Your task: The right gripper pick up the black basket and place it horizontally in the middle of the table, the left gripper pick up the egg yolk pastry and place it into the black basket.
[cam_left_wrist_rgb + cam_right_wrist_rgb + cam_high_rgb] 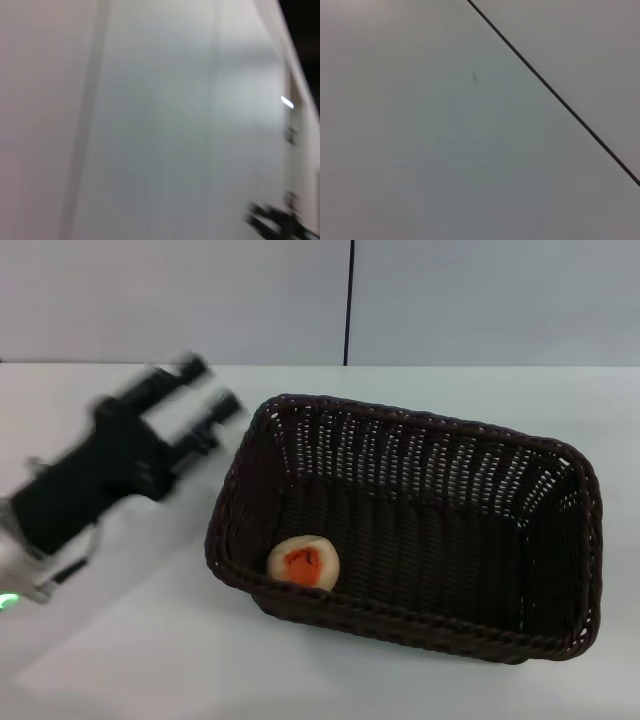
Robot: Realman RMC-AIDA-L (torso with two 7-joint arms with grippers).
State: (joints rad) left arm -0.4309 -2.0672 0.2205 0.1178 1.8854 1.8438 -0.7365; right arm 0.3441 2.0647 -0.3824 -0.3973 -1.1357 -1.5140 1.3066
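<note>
The black basket (420,530) lies lengthwise across the middle of the white table (150,660). The egg yolk pastry (303,562) rests inside it, in the near left corner. My left gripper (205,390) is blurred, to the left of the basket and outside it, with its two fingers apart and nothing between them. My right gripper is out of view. The two wrist views show mostly pale surfaces.
A grey wall with a dark vertical seam (349,300) stands behind the table. Bare tabletop lies in front of the basket and to its left under the left arm.
</note>
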